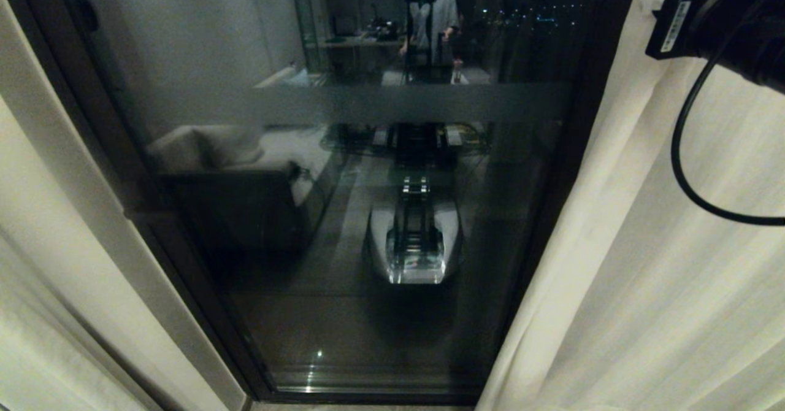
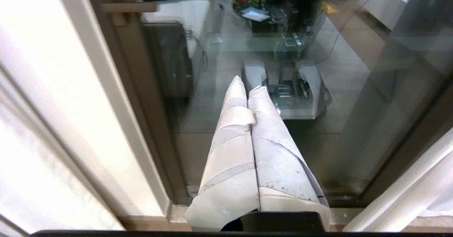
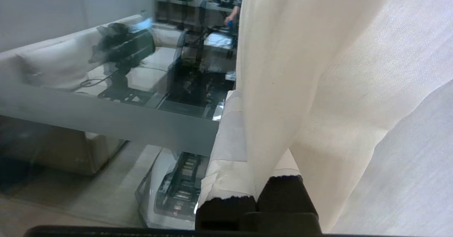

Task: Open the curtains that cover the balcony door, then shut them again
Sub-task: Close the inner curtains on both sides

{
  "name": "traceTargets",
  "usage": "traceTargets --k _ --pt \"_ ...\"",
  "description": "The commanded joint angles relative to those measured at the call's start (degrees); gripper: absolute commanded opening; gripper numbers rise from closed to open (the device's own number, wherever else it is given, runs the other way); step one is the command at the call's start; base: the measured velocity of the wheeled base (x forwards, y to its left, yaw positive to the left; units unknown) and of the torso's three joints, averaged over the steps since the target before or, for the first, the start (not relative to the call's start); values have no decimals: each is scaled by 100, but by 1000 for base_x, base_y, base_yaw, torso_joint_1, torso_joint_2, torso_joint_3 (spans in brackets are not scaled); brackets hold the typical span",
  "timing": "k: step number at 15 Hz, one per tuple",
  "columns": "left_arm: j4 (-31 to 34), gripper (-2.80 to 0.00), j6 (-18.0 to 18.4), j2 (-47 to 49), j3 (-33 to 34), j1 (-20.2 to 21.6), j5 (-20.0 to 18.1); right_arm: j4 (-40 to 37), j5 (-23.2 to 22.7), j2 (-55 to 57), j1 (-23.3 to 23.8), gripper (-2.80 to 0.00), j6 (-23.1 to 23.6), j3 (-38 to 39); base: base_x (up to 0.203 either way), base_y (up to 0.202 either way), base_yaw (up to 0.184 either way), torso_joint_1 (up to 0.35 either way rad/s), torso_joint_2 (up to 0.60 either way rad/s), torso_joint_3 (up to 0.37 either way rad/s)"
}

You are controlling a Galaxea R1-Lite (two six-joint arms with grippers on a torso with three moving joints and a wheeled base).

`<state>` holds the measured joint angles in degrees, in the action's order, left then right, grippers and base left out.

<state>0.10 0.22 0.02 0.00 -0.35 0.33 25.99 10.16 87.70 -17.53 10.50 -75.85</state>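
The balcony door (image 1: 368,215), dark-framed glass with a frosted band (image 1: 411,101), stands uncovered in the middle of the head view. A cream curtain panel (image 1: 644,276) hangs at its right and another (image 1: 30,337) at the far left. My right arm (image 1: 723,24) reaches in from the upper right. In the right wrist view my right gripper (image 3: 247,123) is shut on a fold of the right curtain (image 3: 318,70), and the cloth hides one taped finger. My left gripper (image 2: 249,83), taped fingers pressed together and empty, hangs parked and points forward at the door's glass.
The glass reflects my own base (image 1: 414,239), a sofa (image 1: 233,172) and a person (image 1: 432,12) standing behind me. The door's dark frame (image 1: 570,172) runs beside the right curtain. A black cable (image 1: 681,165) loops down from my right arm.
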Motion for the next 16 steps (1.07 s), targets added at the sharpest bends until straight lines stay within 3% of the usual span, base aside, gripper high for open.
traceTargets --k 1,7,16 --pt "-1 -280 4 -2 0 0 2 11 3 30 -14 -280 13 17 0 188 0 2 2 -2" --pt "-1 -280 -4 -2 0 0 2 20 3 88 -49 -280 14 10 0 161 1 4 1 4" --pt "-1 -280 -13 -2 0 0 2 20 34 180 -79 -280 19 -191 0 0 0 0 0 0"
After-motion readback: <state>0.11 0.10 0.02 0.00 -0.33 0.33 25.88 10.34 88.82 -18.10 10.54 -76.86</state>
